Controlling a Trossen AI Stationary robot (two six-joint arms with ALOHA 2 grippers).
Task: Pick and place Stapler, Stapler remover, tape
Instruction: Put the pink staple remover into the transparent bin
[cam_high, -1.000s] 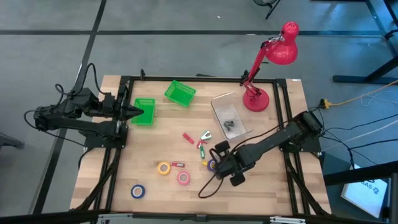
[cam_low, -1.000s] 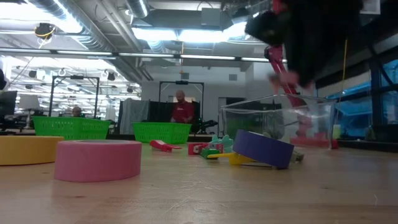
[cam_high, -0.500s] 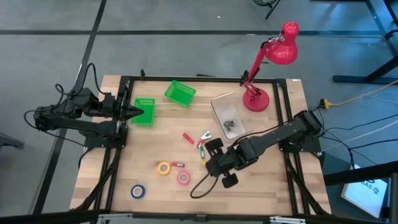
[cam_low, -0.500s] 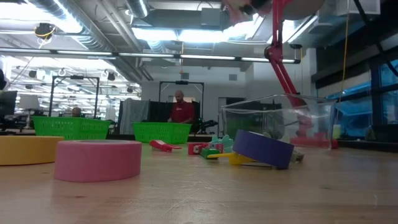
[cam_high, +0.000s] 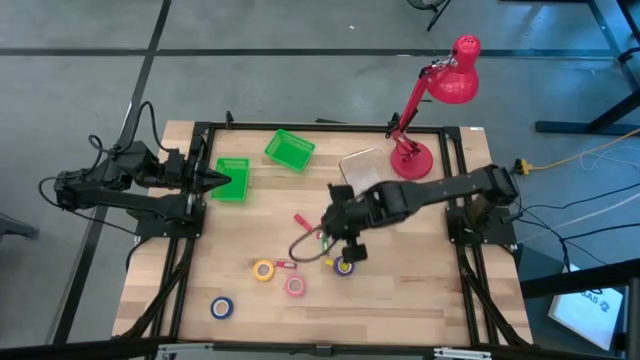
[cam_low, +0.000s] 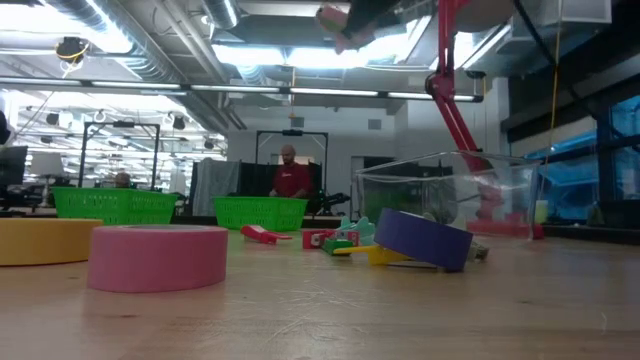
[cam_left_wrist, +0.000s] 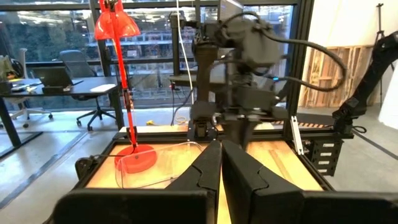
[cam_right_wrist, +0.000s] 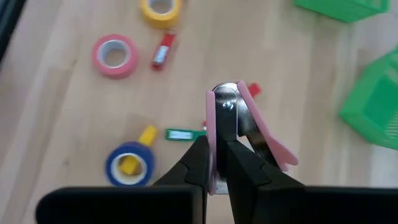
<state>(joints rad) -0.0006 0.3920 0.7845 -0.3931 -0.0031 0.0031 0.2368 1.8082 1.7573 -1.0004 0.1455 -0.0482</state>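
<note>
Right fingers lift pink staple remover above the table

The right arm's fingers are clenched on one pink handle of the remover, carried over mid-table with the green bins at about 10 o'clock of it. Light, rigid and sprung, with smooth plastic wings and a metal hinge, it looks liable to pivot or slip if pinched at one edge; a hold across both wings near the hinge would likely sit firmer. Tape rolls lie below: blue-purple just beneath the arm, yellow and pink at 7 o'clock. The left fingers rest pressed together, holding nothing, at the table's 9 o'clock edge.
</note>
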